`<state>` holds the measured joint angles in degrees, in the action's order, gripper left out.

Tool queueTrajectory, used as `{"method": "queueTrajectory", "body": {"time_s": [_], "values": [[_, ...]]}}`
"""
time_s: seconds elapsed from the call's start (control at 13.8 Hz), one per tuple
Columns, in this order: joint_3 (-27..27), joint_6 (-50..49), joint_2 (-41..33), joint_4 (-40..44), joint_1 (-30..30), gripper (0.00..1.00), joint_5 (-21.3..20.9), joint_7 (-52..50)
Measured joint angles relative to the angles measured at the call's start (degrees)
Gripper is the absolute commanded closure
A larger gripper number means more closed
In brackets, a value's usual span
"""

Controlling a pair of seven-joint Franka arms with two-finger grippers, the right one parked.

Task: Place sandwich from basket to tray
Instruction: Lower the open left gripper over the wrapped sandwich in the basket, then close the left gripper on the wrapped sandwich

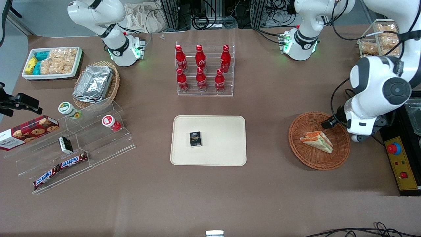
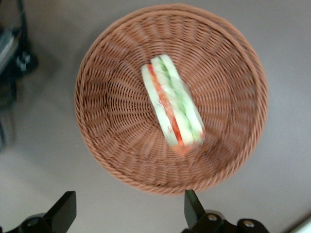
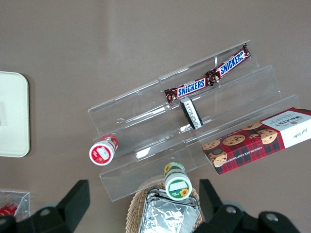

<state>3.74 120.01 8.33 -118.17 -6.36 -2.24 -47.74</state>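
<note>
The wrapped sandwich point(image 1: 317, 141) lies on its side in the reddish-brown wicker basket point(image 1: 297, 146) toward the working arm's end of the table. The wrist view looks straight down on the sandwich point(image 2: 172, 102), its orange and green layers showing, in the middle of the basket point(image 2: 109, 121). My left gripper point(image 1: 329, 124) hangs above the basket's rim, on the edge nearest the working arm's base. That gripper point(image 2: 129, 213) is open and holds nothing; its fingertips point(image 2: 193, 208) are over the rim and the bare table. The cream tray point(image 1: 213, 154) lies at the table's centre.
A small black box point(image 1: 195, 139) sits on the tray. Farther from the camera than the tray stands a clear rack of red cola bottles point(image 1: 201, 69). A yellow control box with a red button point(image 1: 399, 164) lies beside the basket. Snack shelves point(image 1: 75, 148) stand toward the parked arm's end.
</note>
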Motion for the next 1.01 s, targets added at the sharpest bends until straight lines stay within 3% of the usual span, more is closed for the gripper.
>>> {"method": "queueTrajectory", "body": {"time_s": [0.22, 0.43, 1.01], "values": [[0.0, 7.2, 4.7, -0.7, 0.0, 0.00, 0.0, -15.6], [0.0, 10.4, 8.1, -0.7, 0.0, 0.00, 0.0, -23.4], [0.1, 10.0, 8.9, 1.2, 0.0, 0.00, 0.1, -29.4]]}}
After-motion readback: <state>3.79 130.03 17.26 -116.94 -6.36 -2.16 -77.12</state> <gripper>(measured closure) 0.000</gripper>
